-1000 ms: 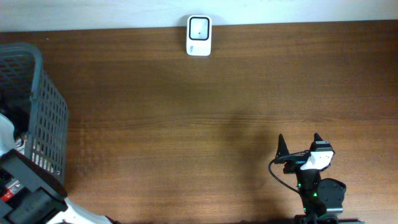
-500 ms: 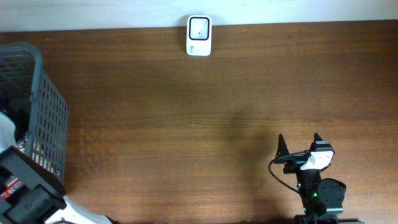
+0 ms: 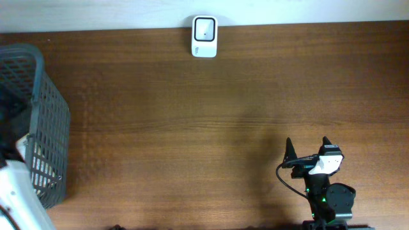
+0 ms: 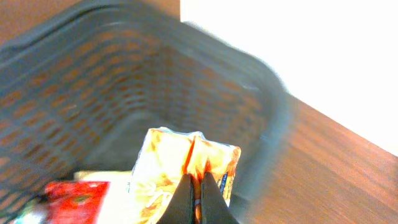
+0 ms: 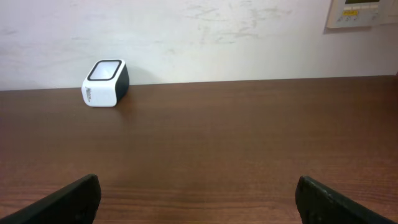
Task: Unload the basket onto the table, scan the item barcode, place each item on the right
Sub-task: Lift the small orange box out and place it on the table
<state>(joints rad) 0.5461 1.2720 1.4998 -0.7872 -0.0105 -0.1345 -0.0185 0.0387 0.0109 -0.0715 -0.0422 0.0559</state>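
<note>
Clamps left gripper (image 4: 198,182) on the snack packet (image 4: 180,163) by its upper edge, inside the basket (image 4: 124,74), presumably to lift it clear. Holds right gripper (image 5: 199,198) spread wide, well apart from the basket, facing the scanner (image 5: 106,83).

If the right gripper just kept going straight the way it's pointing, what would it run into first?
Nothing on the table, it seems: the open right gripper points across bare wood at the wall. The barcode scanner sits well left of that line. Depth is hard to judge.
</note>
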